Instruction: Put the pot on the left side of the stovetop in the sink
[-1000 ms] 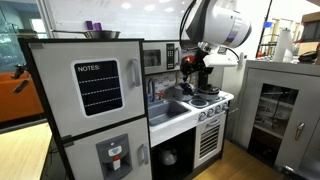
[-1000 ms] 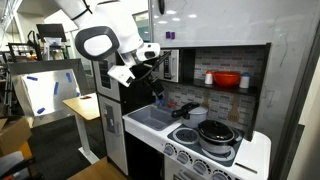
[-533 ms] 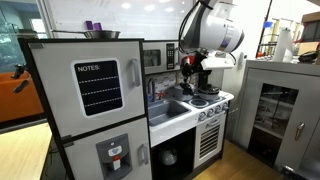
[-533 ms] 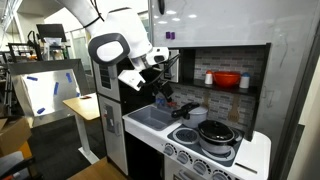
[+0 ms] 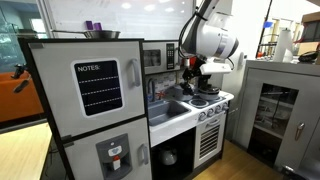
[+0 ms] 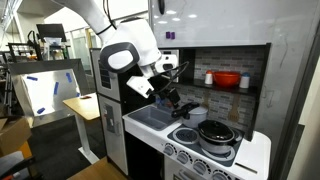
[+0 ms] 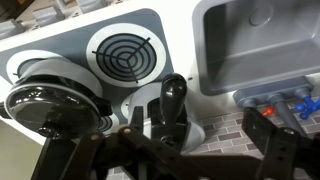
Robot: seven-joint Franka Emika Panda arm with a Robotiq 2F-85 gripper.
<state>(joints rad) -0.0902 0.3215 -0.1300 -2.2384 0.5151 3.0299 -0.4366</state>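
Note:
A small grey pot with a black upright handle [image 7: 175, 98] sits at the back of the stovetop; it also shows in an exterior view [image 6: 190, 112]. My gripper [image 7: 203, 128] is open and hovers just above it, one finger on each side of it, not touching. In the exterior views the gripper [image 6: 170, 97] [image 5: 193, 75] hangs over the back of the counter between sink and burners. The grey sink [image 7: 255, 40] [image 6: 150, 118] [image 5: 168, 108] lies beside the stovetop.
A larger dark pot with a glass lid [image 7: 50, 100] [image 6: 215, 132] stands on a front burner. An empty burner [image 7: 125, 55] lies between it and the sink. A shelf with a red bowl [image 6: 227, 79] overhangs the back of the counter.
The arm has swung from over the sink side toward the stovetop and come lower over the small pot. The gripper stays open. The pots have not moved.

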